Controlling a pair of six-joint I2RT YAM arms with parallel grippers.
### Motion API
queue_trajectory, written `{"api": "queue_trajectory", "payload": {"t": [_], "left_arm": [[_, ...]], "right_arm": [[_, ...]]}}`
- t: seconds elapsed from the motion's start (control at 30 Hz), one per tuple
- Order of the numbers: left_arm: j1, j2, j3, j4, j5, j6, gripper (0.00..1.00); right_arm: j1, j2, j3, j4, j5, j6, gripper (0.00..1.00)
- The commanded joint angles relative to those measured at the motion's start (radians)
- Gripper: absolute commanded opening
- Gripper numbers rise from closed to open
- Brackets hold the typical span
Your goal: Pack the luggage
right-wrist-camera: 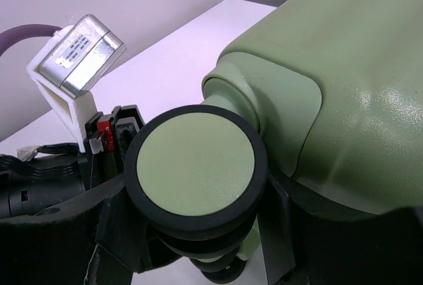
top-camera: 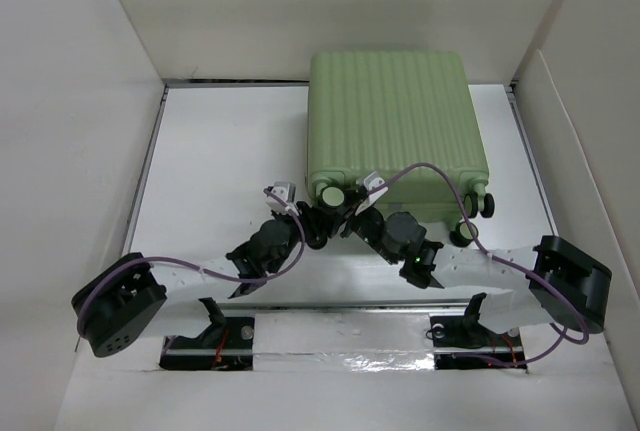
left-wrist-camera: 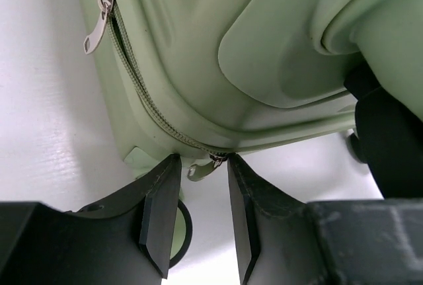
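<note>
The luggage point(top-camera: 392, 126) is a light-green ribbed hard-shell suitcase lying flat and closed at the back of the table. My left gripper point(top-camera: 316, 221) is at its near-left corner. In the left wrist view the left gripper point(left-wrist-camera: 200, 161) is open, with a metal zipper pull point(left-wrist-camera: 198, 170) hanging between its fingertips at the zipper line point(left-wrist-camera: 142, 93). My right gripper point(top-camera: 345, 207) is at the same corner. In the right wrist view the right gripper point(right-wrist-camera: 195, 189) has its fingers point(right-wrist-camera: 276, 222) pressed on both sides of a caster wheel point(right-wrist-camera: 195, 162).
A second zipper pull point(left-wrist-camera: 96, 26) hangs higher on the suitcase's side. More black caster wheels point(top-camera: 478, 207) stick out at the near-right corner. White walls point(top-camera: 80, 101) enclose the table on the left, back and right. Purple cables point(top-camera: 440, 176) loop over both arms.
</note>
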State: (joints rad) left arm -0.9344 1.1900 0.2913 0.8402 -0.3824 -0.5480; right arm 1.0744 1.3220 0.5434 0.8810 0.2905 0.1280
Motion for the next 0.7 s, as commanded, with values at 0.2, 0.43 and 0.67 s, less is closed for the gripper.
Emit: {"api": "queue_trajectory", "payload": {"t": [0.2, 0.43, 0.67], "left_arm": [[-0.001, 0.075, 0.072, 0.138, -0.044, 0.034, 0.16], [-0.001, 0.005, 0.075, 0.017, -0.156, 0.056, 0.0], [0.074, -0.131, 0.0, -0.124, -0.158, 0.031, 0.0]], "right_arm": [[-0.005, -0.036, 0.061, 0.171, -0.028, 0.044, 0.1], [-0.005, -0.076, 0.02, 0.17, -0.007, 0.048, 0.04], [-0.005, -0.127, -0.017, 0.162, -0.007, 0.053, 0.0]]}}
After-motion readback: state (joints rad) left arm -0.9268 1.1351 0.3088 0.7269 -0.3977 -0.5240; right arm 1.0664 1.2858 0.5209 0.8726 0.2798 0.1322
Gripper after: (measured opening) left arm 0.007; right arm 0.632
